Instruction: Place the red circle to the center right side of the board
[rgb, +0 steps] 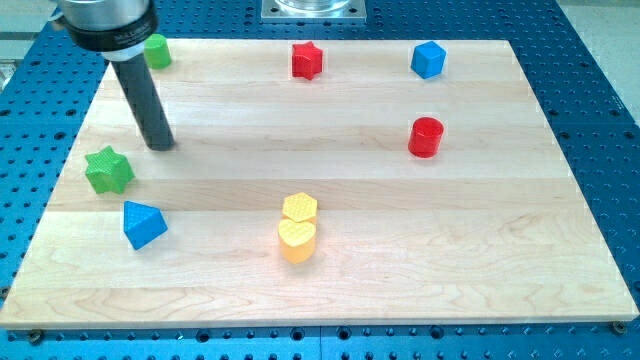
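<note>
The red circle (426, 137) is a short red cylinder standing on the wooden board (400, 260), right of centre in the view. My tip (160, 144) is at the end of the dark rod, far to the left of the red circle. It stands just above and to the right of the green star (109, 170), not touching it.
A red star (307, 60) and a blue block (428, 59) sit near the view's top. A green block (157, 51) is at the top left, partly behind the rod. A blue triangle (143, 224) is at lower left. Two yellow blocks (298, 207) (296, 241) touch near bottom centre.
</note>
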